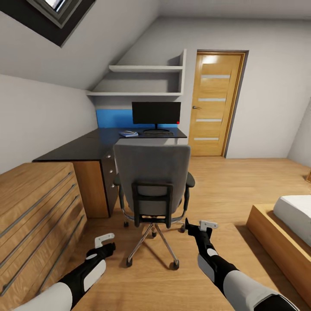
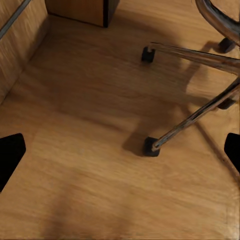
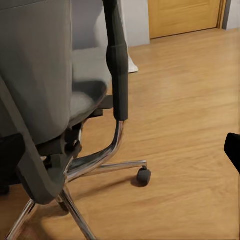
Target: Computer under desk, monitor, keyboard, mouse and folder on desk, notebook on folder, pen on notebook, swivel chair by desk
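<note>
Both open fingers [image 1: 105, 240] [image 1: 203, 224] flank swivel chair [image 1: 152, 181].

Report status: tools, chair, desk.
Left tool and right tool open, empty. Swivel chair at desk, back toward robot. Monitor on desk.

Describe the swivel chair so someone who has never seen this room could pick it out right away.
Find the long black desk along the left wall, with the monitor at its far end. The swivel chair stands on the wood floor just in front of it, back turned to the camera. It alone has a grey back, black armrests and a chrome star base on castors.
</note>
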`<state>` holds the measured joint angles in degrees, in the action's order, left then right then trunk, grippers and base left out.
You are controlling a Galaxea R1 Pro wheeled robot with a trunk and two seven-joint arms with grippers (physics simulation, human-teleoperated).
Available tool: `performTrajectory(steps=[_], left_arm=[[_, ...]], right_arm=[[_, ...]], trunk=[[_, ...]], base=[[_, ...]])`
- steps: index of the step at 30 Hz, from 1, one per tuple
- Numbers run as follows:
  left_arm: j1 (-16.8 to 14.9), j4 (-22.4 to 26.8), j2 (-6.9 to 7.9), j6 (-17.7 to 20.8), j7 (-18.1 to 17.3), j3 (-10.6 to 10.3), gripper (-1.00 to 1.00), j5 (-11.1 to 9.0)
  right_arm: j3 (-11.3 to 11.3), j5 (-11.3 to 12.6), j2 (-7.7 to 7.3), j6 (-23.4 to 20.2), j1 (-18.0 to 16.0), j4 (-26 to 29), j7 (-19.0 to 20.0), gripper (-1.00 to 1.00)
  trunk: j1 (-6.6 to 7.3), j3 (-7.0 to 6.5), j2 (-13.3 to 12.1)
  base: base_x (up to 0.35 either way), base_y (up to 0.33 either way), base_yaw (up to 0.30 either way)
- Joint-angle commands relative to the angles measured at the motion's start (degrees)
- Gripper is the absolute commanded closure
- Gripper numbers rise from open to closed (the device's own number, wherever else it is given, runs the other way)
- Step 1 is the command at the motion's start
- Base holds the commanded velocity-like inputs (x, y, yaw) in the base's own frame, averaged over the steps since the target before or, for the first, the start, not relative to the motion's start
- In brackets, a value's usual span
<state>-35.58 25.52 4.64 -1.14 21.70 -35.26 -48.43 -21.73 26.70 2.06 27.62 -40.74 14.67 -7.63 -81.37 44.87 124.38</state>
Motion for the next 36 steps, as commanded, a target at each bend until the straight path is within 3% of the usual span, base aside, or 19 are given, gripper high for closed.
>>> performTrajectory(steps=[1, 3, 6, 8, 10, 13, 18, 26, 30, 31, 36], left_arm=[[0.0, 0.1, -0.93, -0.1, 0.5, -0.4, -1.0, -0.4], [0.0, 0.1, -2.54, -0.2, 0.6, -0.5, -1.0, -0.1], [-0.1, 0.2, -5.51, 0.1, 0.8, -1.5, -1.0, 1.7], [-0.1, 0.8, -8.02, 0.3, 0.9, -2.0, -1.0, 3.2], [-0.2, 1.8, -9.45, 0.6, 1.0, -2.1, -1.0, 3.8], [-0.2, 3.6, -10.45, 2.2, 1.2, -2.1, -1.0, 4.3], [-0.4, 4.5, -10.63, 5.2, 1.1, -2.0, -1.0, 4.5], [-0.4, 4.8, -10.32, 5.1, 0.7, -2.0, -1.0, 4.8], [-0.4, 4.9, -8.86, 2.7, 0.7, -1.8, -1.0, 4.7], [-0.4, 4.9, -8.75, 2.5, 0.7, -2.0, -1.0, 4.7], [-0.4, 4.9, -8.7, 2.7, 0.7, -2.1, -1.0, 4.7]], right_arm=[[-0.6, 0.2, 0.29, 0.1, 0.0, 0.0, -0.5, -1.0], [-0.6, 0.2, 1.21, 0.0, 0.0, 0.0, -0.4, -1.0], [-1.2, -1.0, 4.07, -0.4, 0.0, 0.0, -0.8, -1.0], [-1.7, -3.1, 5.94, -1.1, 0.0, 0.3, -2.3, -1.0], [-1.9, -5.4, 7.16, -2.3, -0.1, 0.5, -4.8, -1.0], [-2.0, -9.5, 7.93, -5.3, -0.1, 0.8, -9.2, -1.0], [-1.9, -12.0, 7.93, -8.4, -0.1, 1.9, -11.6, -1.0], [-1.7, -12.7, 7.93, -9.3, -0.1, 1.3, -12.0, -1.0], [-1.7, -12.8, 7.93, -7.6, 0.0, 0.3, -11.1, -1.0], [-1.7, -12.8, 7.93, -5.0, 0.1, 0.2, -10.4, -1.0], [-1.7, -12.8, 7.93, -3.0, 0.5, 0.1, -10.0, -1.0]], trunk=[[0.01, 0.06, 0.0], [0.01, 0.06, 0.0], [0.01, 0.06, 0.0], [0.01, 0.06, 0.0], [0.01, 0.06, 0.0], [0.01, 0.06, 0.0], [0.01, 0.06, 0.0], [0.01, 0.06, 0.0], [-0.65, 0.6, 1.2], [-0.87, 0.78, 1.6], [-1.97, 1.68, 3.6]], base=[[-0.005, -0.005, 0.0], [-0.003, -0.003, 0.0], [-0.001, -0.001, 0.0], [0.0, 0.0, 0.0], [0.0, 0.0, 0.0], [0.0, 0.0, 0.0], [0.0, 0.0, 0.0], [0.0, 0.0, 0.0], [0.0, 0.0, 0.0], [0.0, 0.0, 0.0], [0.0, 0.0, 0.0]])
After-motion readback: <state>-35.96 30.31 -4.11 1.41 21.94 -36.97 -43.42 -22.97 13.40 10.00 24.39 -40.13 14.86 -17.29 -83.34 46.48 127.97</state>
